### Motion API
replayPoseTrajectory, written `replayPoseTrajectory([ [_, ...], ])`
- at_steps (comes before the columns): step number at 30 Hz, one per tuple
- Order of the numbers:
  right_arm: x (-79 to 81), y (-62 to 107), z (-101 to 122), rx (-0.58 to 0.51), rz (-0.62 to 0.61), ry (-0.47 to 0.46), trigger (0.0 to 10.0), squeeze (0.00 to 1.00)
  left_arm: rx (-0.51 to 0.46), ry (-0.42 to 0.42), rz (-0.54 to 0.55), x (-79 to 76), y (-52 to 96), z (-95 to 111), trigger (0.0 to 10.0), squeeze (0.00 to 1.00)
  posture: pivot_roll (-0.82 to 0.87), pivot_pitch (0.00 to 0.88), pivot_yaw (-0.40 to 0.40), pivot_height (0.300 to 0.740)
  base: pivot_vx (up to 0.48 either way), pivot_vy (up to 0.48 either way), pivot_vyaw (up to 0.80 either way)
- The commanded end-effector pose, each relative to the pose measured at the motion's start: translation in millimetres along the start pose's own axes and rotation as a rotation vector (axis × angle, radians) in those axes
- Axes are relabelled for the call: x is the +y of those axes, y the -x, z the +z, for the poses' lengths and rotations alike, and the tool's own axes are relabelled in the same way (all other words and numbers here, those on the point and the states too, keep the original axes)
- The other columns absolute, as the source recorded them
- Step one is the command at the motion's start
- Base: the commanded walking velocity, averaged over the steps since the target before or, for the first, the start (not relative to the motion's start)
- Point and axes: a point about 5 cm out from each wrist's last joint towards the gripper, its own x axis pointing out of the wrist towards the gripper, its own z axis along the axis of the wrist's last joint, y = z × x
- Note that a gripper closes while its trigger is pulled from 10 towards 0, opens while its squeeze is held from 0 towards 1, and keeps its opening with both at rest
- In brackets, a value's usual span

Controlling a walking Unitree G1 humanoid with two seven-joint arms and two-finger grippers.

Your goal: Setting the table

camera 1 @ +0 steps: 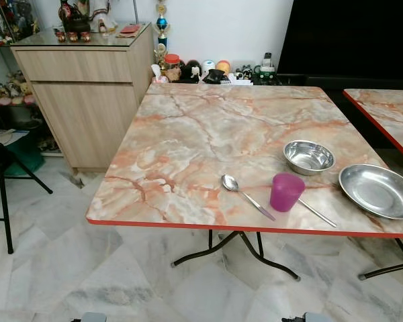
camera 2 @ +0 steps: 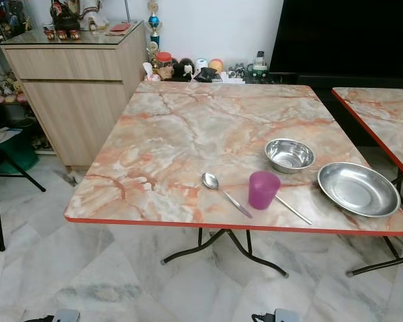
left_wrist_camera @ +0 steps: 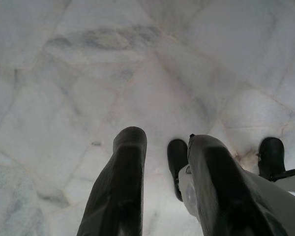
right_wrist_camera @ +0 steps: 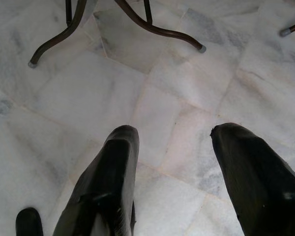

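On the marble-patterned table [camera 1: 208, 141] with a red edge, near its front right, lie a spoon [camera 1: 245, 195], a purple cup [camera 1: 285, 192] standing upright, a thin metal utensil [camera 1: 317, 212] behind the cup, a small steel bowl [camera 1: 309, 157] and a wide steel plate [camera 1: 378, 190] at the right edge. Both arms hang low over the floor. My left gripper [left_wrist_camera: 164, 147] is open above the floor tiles. My right gripper [right_wrist_camera: 174, 140] is open too, with nothing between its fingers.
A wooden cabinet [camera 1: 87, 94] stands at the back left, with small ornaments along the wall behind the table. A black folding chair [camera 1: 0, 168] is at the far left. A second marble table [camera 1: 389, 114] stands at the right. The table's dark metal legs [right_wrist_camera: 157, 29] curve over the marble floor.
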Motion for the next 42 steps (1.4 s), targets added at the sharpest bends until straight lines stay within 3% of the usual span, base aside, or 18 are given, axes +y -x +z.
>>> replayPoseTrajectory([
  [1,3.7,-7.4,15.1,0.027,0.035,-0.307,10.0,0.00,0.015,-0.048,-0.076,-40.7,-10.8,22.3,10.0,0.00,0.03,0.062,-0.047,0.740,0.000,0.000,0.00],
  [13,4.4,-7.8,16.4,0.025,0.041,-0.302,10.0,0.00,0.011,-0.061,-0.077,-41.5,-11.0,23.6,10.0,0.00,0.03,0.068,-0.049,0.740,0.000,-0.080,0.00],
  [16,4.4,-7.9,16.8,0.023,0.041,-0.302,10.0,0.00,0.013,-0.020,-0.057,-40.1,-11.0,23.1,10.0,0.00,0.03,0.069,-0.050,0.740,0.000,0.000,0.00],
  [21,4.3,-8.0,17.2,0.023,0.040,-0.303,10.0,0.00,0.017,-0.025,-0.060,-39.9,-11.1,23.3,10.0,0.00,0.04,0.073,-0.051,0.740,0.000,0.000,0.00],
  [31,3.9,-7.9,16.6,0.025,0.042,-0.303,10.0,0.00,0.017,-0.028,-0.055,-39.2,-11.1,23.4,10.0,0.00,0.04,0.080,-0.053,0.740,0.000,0.465,0.00],
  [42,5.0,-7.9,16.6,0.026,0.046,-0.301,10.0,0.00,0.010,-0.052,-0.062,-40.5,-11.2,24.5,10.0,0.00,0.04,0.082,-0.050,0.740,0.000,0.000,0.00],
])
